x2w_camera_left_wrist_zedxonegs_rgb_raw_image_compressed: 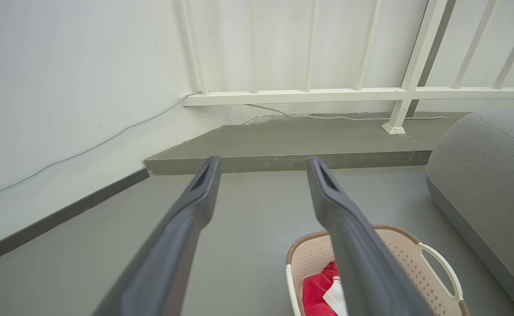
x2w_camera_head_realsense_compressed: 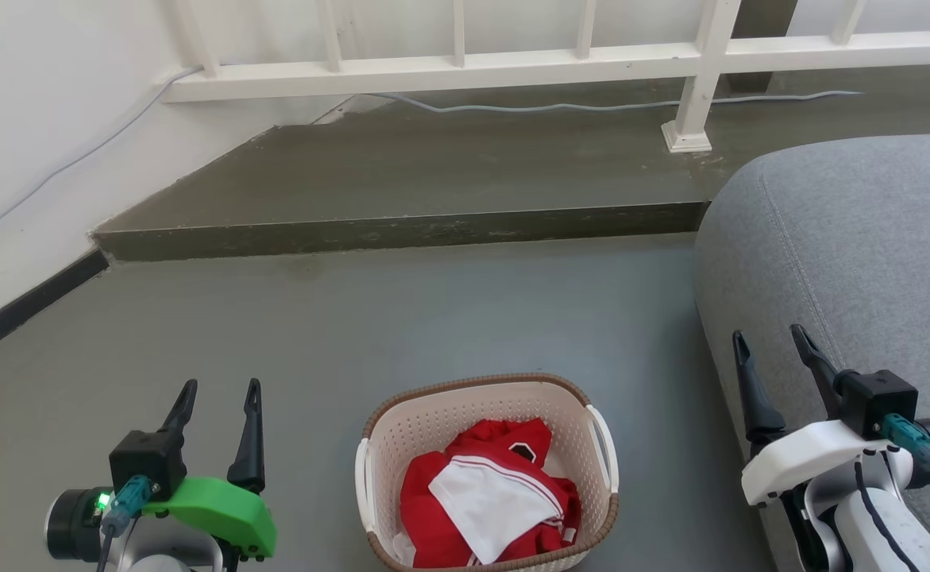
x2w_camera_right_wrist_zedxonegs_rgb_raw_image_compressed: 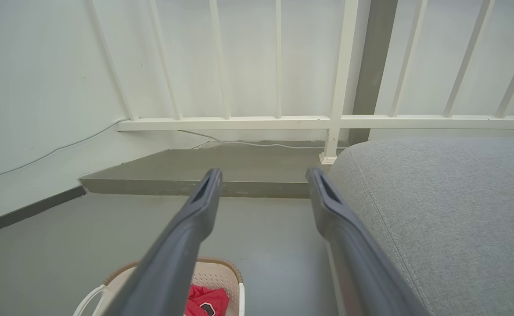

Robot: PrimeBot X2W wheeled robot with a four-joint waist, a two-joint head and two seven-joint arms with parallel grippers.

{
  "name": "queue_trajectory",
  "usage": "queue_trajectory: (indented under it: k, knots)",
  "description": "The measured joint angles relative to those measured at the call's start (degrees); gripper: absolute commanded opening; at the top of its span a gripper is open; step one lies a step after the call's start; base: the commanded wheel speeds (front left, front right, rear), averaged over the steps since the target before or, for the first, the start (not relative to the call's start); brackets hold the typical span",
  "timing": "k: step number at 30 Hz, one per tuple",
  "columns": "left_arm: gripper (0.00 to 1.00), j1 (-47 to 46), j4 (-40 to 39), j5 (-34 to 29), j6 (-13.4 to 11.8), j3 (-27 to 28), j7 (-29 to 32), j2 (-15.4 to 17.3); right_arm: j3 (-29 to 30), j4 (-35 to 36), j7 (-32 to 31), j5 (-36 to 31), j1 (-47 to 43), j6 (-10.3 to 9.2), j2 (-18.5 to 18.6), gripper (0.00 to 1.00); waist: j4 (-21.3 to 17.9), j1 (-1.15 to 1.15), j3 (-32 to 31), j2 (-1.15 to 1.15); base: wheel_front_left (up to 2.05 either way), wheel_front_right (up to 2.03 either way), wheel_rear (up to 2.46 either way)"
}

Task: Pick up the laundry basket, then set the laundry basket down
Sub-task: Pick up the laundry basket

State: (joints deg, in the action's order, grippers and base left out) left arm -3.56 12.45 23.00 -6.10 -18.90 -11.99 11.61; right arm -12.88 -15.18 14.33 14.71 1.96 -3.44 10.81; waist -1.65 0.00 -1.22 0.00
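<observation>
A rounded-rectangular cream plastic laundry basket with perforated walls and a brown woven-look rim is sitting on the smooth grey floor, near the rounded end of the grey fabric sofa but not touching it. It is carrying a loose heap of red and white clothing. The white-shelled right gripper is hanging against the sofa's near edge, and the green-shelled left gripper is hanging on the basket's far side from the sofa. Both are well apart from the basket, with jaws standing apart and nothing between them. The basket is looking light: thin moulded plastic and a small soft load that is likely weighing little but could be sliding about if the basket tips. The perforated walls are probably flexing under a pinch and giving smooth, slippery purchase, so they are looking like poor places to grip. The better holds are the two white loop handles, one on the side facing the sofa and one on the side away from it. Each is offering a firm bar for one set of jaws, so taking both at once and raising them evenly should be keeping the basket level.
</observation>
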Motion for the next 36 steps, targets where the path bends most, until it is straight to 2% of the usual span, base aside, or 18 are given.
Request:
queue_trajectory:
  k: [20, 36]
  knots:
    - [1.00, -0.08, 0.24, 0.00, 0.00, -1.14, -0.02, -0.16, 0.27, -1.01, 0.01, 0.58, 0.15, 1.55, -0.40, 1.00, 0.00, 0.00, 1.46, 0.00, 0.00, 0.00, 0.00]
    - [1.00, -5.88, 2.79, -0.05, 0.63, -2.97, 1.76, -1.72, -0.02, -4.04, 0.01, 1.52, 5.69, 2.60, -1.47, 1.00, -0.13, 0.00, 11.74, 0.00, 0.00, 0.00, 0.00]
